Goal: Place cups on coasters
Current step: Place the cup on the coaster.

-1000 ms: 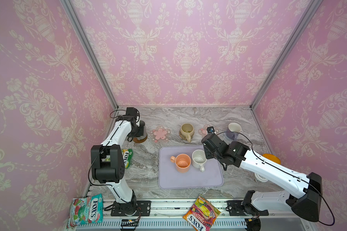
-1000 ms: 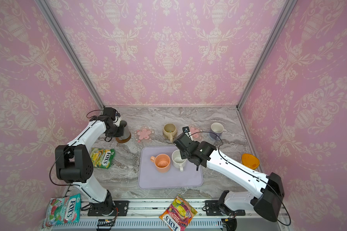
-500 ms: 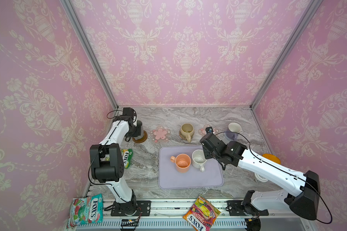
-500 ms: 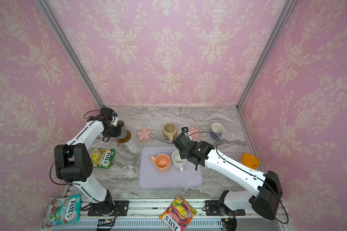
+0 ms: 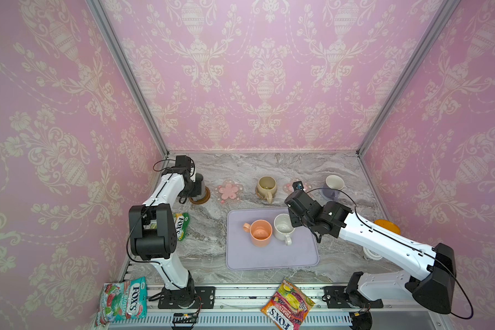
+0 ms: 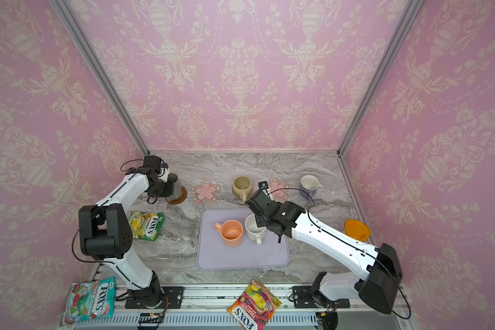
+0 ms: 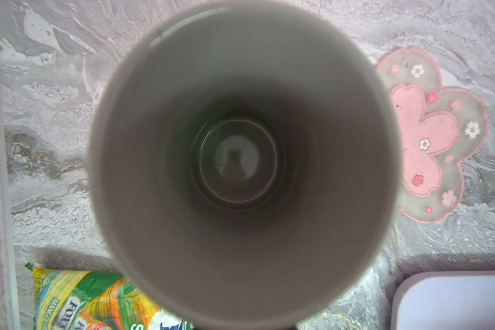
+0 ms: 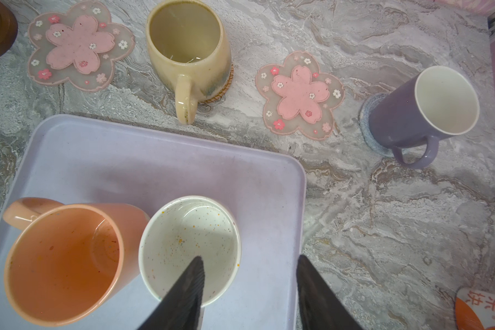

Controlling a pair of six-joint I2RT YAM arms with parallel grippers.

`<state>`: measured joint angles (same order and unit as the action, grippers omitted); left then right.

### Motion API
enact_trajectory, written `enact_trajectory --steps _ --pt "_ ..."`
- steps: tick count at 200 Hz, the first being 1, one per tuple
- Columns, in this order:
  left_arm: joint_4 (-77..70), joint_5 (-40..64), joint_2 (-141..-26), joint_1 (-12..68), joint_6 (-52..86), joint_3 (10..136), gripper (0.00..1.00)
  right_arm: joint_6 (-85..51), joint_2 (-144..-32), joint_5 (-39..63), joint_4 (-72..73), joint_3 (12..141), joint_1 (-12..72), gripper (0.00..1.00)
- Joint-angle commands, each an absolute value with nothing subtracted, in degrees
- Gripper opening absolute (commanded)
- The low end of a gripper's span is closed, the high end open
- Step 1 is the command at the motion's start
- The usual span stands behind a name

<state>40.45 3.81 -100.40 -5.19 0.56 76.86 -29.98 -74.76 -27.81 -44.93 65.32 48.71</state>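
Little has shifted in the last second: the right gripper has edged slightly toward the speckled white handled mug, the tall dark mug has moved slightly left with the left gripper, and the other mugs and the coasters lie where they were.

Three sweet bags carry writing. The green-and-yellow bag beside the left arm reads "FOX'S", with "MANGO" legible in the left wrist view. The teal-and-pink bag at the front rail reads "FOX'S" and "BLOSSOM". The red-and-yellow bag reads "FOX'S FRUITS". The orange-lidded container bears Chinese characters, cut off by the frame edge in the right wrist view.

From its base on the front rail, the left arm reaches back along the wall, wrist bent down. The left gripper is pinched on the handle of the tall dark grey-green mug, its fingers hidden behind the rim. That mug is upright over the brown disc coaster; whether it rests there or hangs just above cannot be told.

The right arm stretches diagonally from the front right, wrist pitched down. Its jaws are spread, one finger over the speckled mug's mouth, the other outside its wall. This mug stands on the flat lavender tray, touching the peach-orange mug.

The rounded beige mug sits on the woven rattan round. The lavender mug sits on the pale blue knitted round. Both clear pink-flower coasters lie bare.
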Motion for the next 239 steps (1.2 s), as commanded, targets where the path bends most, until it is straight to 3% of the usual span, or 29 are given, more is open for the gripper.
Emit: enact_trajectory --steps 1,101,140,169,207,239 --pt "37.35 6.44 -99.51 -5.80 2.10 75.62 0.00 -30.37 -74.88 -27.18 -43.96 66.38 48.30 0.54" --pt "38.10 5.54 -97.14 -5.84 4.22 72.97 0.00 -31.20 -72.34 -26.63 -43.49 64.58 48.33 0.54" --pt "38.67 4.26 -96.60 -5.80 4.08 72.25 0.06 -31.20 -72.25 -26.32 -43.31 64.50 48.26 0.54" --pt "39.02 3.42 -96.90 -5.80 4.53 72.33 0.17 -31.53 -72.12 -26.10 -43.33 64.25 48.28 0.54" --pt "39.11 3.06 -96.77 -5.80 4.75 72.26 0.21 -31.95 -71.41 -26.11 -43.35 63.67 48.31 0.54" --pt "40.08 2.15 -96.64 -5.80 6.03 72.43 0.34 -32.12 -70.84 -26.19 -43.24 63.47 48.30 0.54"
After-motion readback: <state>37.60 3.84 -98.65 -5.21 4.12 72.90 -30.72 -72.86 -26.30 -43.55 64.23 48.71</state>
